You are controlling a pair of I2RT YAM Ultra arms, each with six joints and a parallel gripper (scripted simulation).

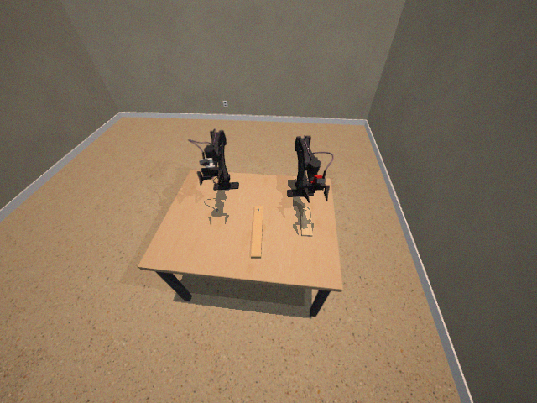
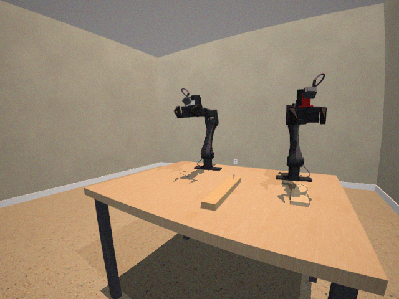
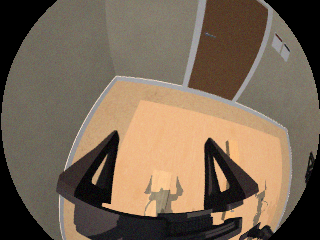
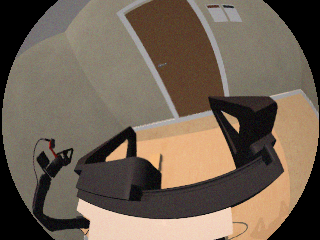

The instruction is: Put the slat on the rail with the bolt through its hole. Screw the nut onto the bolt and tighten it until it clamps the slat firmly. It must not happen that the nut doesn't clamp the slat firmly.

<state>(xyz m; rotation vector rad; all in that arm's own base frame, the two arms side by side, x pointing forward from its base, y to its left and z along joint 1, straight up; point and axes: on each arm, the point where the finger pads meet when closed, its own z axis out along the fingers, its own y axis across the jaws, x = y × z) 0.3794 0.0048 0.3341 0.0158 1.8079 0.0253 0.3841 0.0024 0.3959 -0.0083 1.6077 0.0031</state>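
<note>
Where the light falls on the one table (image 1: 195,255) (image 2: 274,225) (image 3: 150,120) (image 4: 200,155): one rail (image 1: 257,234) (image 2: 222,192) (image 3: 233,150), lying flat, single upright bolt (image 1: 258,210) (image 2: 233,176) near its arm-side end. One slat (image 1: 307,231) (image 2: 299,202) (image 3: 163,177) flat on the table, apart from the rail, partly under the left arm's shadow. Nut too small to make out. Two arms, both raised and folded back above their bases. Left gripper (image 1: 317,200) (image 2: 308,117) (image 3: 163,136): fingers wide apart, nothing between. Right gripper (image 1: 209,180) (image 2: 186,111) (image 4: 171,114): likewise spread and unladen.

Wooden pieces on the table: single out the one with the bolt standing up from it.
The rail, the longer piece; the shorter slat has no bolt standing on it.
</note>
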